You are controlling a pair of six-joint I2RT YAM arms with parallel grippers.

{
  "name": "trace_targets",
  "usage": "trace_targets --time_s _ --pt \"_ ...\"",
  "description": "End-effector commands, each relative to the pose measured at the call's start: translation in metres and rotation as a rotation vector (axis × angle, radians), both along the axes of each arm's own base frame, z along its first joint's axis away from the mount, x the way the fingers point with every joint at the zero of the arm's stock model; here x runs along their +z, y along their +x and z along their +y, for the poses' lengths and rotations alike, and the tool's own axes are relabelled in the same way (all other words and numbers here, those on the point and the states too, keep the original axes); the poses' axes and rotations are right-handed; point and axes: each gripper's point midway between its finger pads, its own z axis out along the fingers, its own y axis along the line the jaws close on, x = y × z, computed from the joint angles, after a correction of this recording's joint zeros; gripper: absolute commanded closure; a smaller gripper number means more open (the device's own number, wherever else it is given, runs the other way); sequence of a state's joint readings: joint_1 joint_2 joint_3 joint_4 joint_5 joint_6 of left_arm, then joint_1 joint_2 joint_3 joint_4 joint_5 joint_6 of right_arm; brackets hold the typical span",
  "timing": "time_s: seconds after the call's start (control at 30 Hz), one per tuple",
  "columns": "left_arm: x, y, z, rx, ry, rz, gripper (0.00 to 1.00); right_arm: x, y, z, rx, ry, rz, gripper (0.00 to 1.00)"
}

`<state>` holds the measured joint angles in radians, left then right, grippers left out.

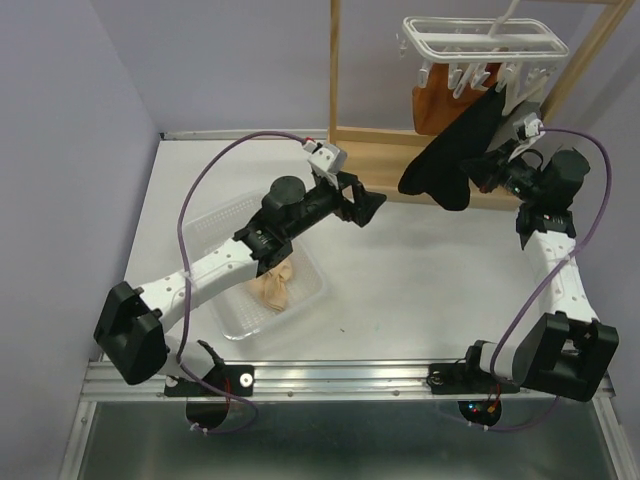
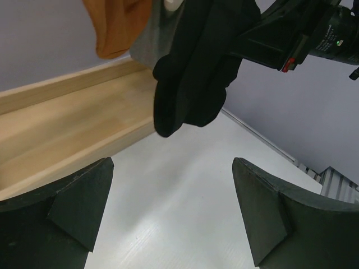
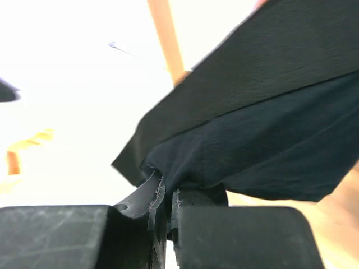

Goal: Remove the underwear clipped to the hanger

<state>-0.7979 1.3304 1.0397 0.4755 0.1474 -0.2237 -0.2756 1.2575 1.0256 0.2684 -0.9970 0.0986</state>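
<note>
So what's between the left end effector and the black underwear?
Nothing, only bare white table. The left end effector hangs open, apart from the black underwear. The top view and the left wrist view both show it.

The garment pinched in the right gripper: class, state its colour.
Black. The garment shows best in the top external view.

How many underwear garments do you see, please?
4: rust-orange pair, grey pair and black pair hang from the hanger; a cream-beige pair lies in the clear bin. More may be hidden.
</note>
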Motion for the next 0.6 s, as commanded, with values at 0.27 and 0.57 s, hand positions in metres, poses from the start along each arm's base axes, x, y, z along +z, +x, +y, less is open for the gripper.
trace_targets --time_s 0.27,0.57 --pt "0.027 -0.011 -0.087 -0.235 -0.015 -0.163 0.01 0.029 -0.044 0.062 0.135 0.132 0.058 0.99" --pt "0.015 0.003 -0.115 -0.228 0.008 -0.168 0.01 0.049 -0.043 0.079 0.155 0.214 0.103 0.99"
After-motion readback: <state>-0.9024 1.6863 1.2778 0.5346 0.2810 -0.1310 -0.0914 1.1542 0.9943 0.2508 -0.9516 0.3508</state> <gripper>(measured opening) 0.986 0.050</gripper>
